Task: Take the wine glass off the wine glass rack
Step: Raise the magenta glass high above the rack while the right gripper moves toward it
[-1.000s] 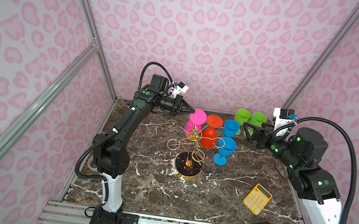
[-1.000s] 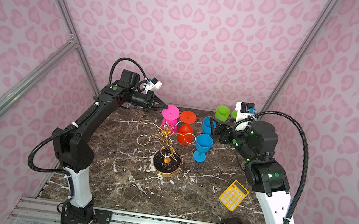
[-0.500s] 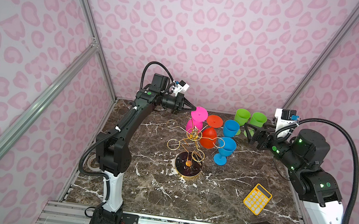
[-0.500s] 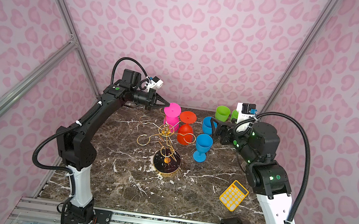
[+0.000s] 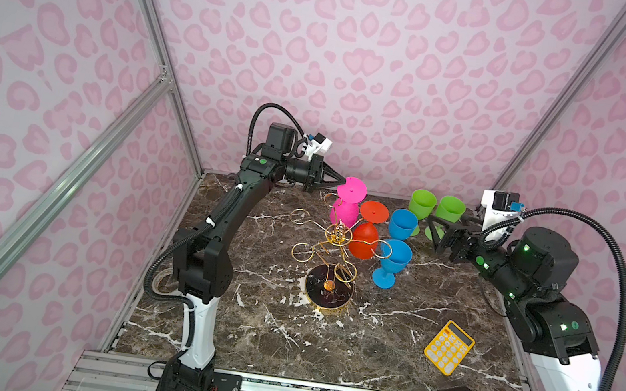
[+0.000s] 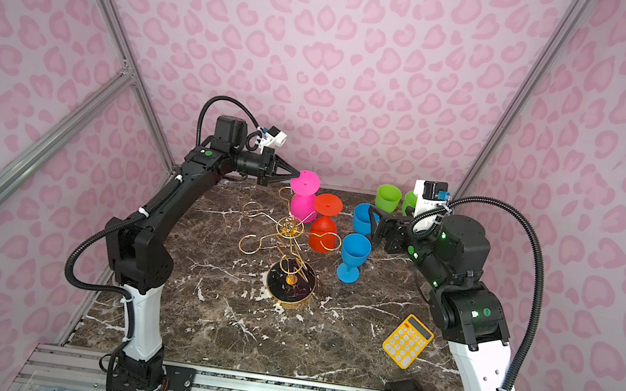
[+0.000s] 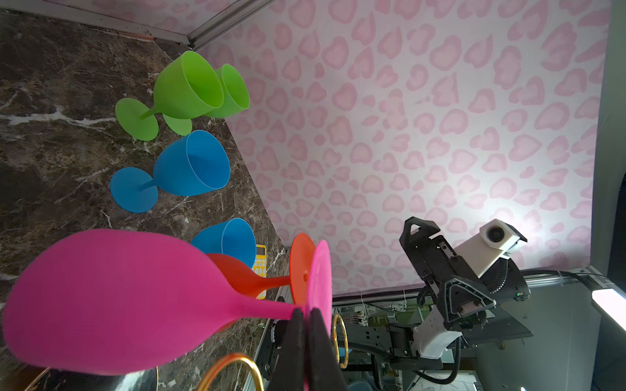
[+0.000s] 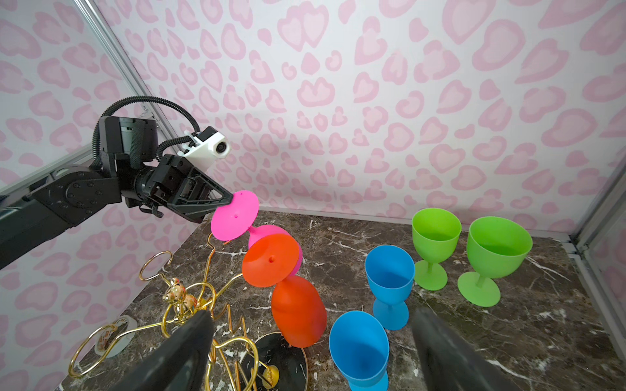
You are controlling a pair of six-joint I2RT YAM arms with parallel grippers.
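Note:
A pink wine glass (image 5: 346, 210) (image 6: 303, 203) (image 7: 118, 298) (image 8: 234, 216) hangs upside down and tilted at the back of the gold wire wine glass rack (image 5: 338, 235) (image 6: 289, 227) (image 8: 189, 301). My left gripper (image 5: 340, 184) (image 6: 297, 177) (image 7: 306, 316) (image 8: 230, 201) is shut on the rim of its round foot. I cannot tell whether its stem is still inside a loop. An orange wine glass (image 5: 365, 240) (image 6: 322, 236) (image 8: 298, 311) hangs upside down from another arm. My right gripper (image 5: 435, 235) (image 6: 376, 227) (image 8: 311, 313) stands open to the right of the rack, holding nothing.
Two blue glasses (image 5: 394, 259) (image 5: 404, 223) and two green ones (image 5: 421, 204) (image 5: 450, 208) stand upright right of the rack. A yellow calculator (image 5: 448, 347) lies at the front right. The rack's black base (image 5: 328, 295) sits mid-table. Patterned walls close in behind.
My left gripper has shifted slightly up and toward the back, carrying the pink glass's foot with it. The right arm has barely moved.

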